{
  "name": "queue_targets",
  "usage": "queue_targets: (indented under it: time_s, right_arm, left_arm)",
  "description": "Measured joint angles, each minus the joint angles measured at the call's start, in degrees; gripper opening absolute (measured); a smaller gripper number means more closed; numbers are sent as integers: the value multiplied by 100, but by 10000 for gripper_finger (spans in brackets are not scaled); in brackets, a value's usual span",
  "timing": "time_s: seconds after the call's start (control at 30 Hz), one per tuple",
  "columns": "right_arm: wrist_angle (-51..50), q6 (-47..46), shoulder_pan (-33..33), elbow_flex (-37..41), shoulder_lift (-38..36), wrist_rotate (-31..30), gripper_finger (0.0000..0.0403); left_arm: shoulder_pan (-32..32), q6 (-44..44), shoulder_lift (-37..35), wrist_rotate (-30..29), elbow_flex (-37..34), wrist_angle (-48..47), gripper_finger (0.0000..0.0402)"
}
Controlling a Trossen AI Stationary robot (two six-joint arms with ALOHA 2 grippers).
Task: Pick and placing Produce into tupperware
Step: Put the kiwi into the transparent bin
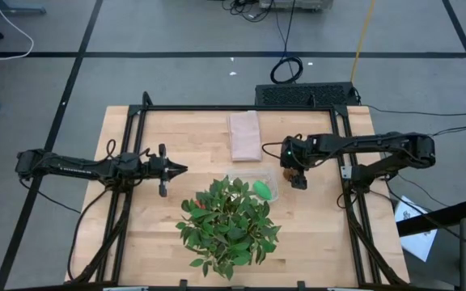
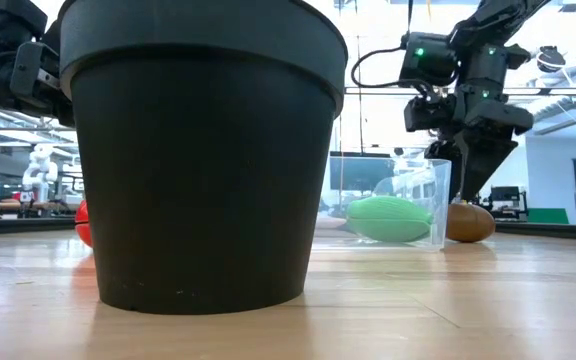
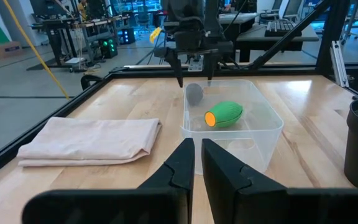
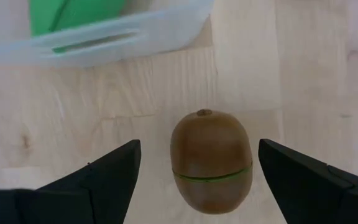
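The clear tupperware (image 1: pixel 267 179) (image 3: pixel 232 127) sits on the table just beyond the plant and holds the green oval (image 1: pixel 263 190) (image 3: pixel 224 114) (image 2: pixel 390 218). The brown kiwi ball (image 4: pixel 211 160) (image 2: pixel 470 222) lies on the wood right beside the tub's outer wall. My right gripper (image 4: pixel 199 152) (image 1: pixel 298 181) points down over it, open, one finger on each side and not touching. The red piece (image 2: pixel 83 222) peeks out from behind the pot. My left gripper (image 3: pixel 197 152) (image 1: pixel 175 170) hovers shut near the table's left side, pointing at the tub.
A big leafy plant (image 1: pixel 229 222) in a black pot (image 2: pixel 203 150) stands near the table's front, close to the tub. A pinkish-beige folded cloth (image 1: pixel 245 135) (image 3: pixel 95 140) lies toward the far edge. A black frame rail (image 1: pixel 241 108) runs along the table's far side.
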State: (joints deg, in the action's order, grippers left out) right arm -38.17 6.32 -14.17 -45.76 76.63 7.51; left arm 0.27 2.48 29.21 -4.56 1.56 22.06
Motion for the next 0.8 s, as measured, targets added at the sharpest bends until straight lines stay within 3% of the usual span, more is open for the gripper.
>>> queue_targets:
  time_s: [0.8]
  right_arm:
    - [88,51,-12,2,859,-169,318]
  left_arm:
    - [1,4,1,4,0,-96,31]
